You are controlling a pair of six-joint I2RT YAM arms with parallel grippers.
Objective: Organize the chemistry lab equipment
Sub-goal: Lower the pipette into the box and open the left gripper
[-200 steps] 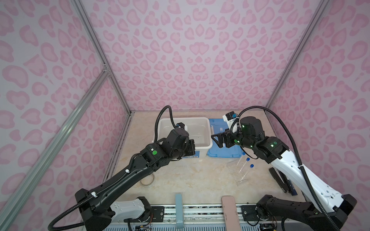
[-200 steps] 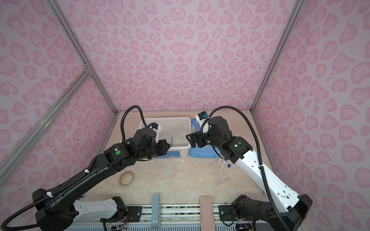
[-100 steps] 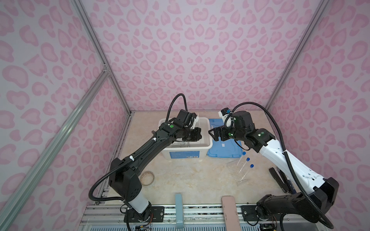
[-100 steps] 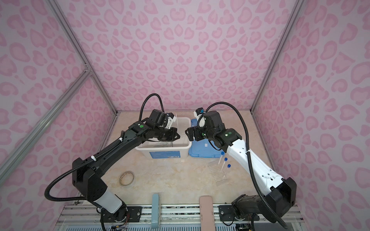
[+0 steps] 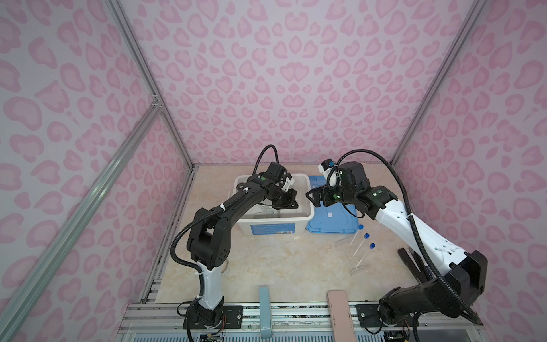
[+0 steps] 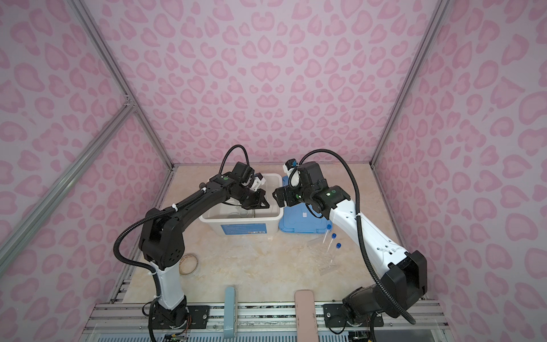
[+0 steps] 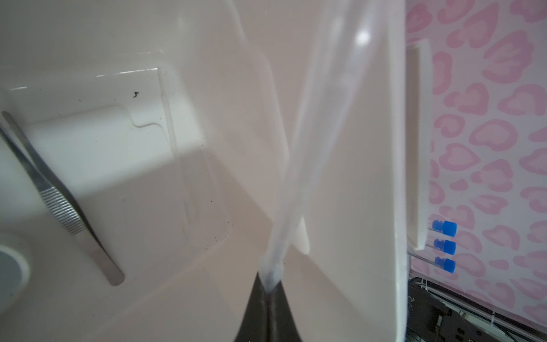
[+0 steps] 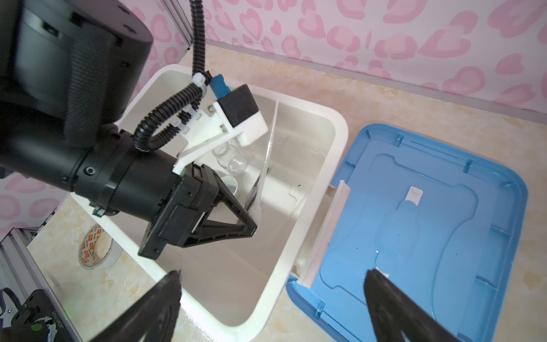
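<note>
Left claw (image 7: 268, 291): pinching clear rod (image 7: 310, 148) | tub label (image 5: 272, 229): writing illegible

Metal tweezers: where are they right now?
In the left wrist view the metal tweezers lie inside the white tub, beside a white round dish; in both top views that tub sits left of the blue lid.

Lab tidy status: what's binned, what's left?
Done: tweezers, glass cup and a dish lie in the tub. In hand: left gripper shut on a clear rod over the tub. Left: three blue-capped tubes on the table beside the lid; right gripper open, empty.
</note>
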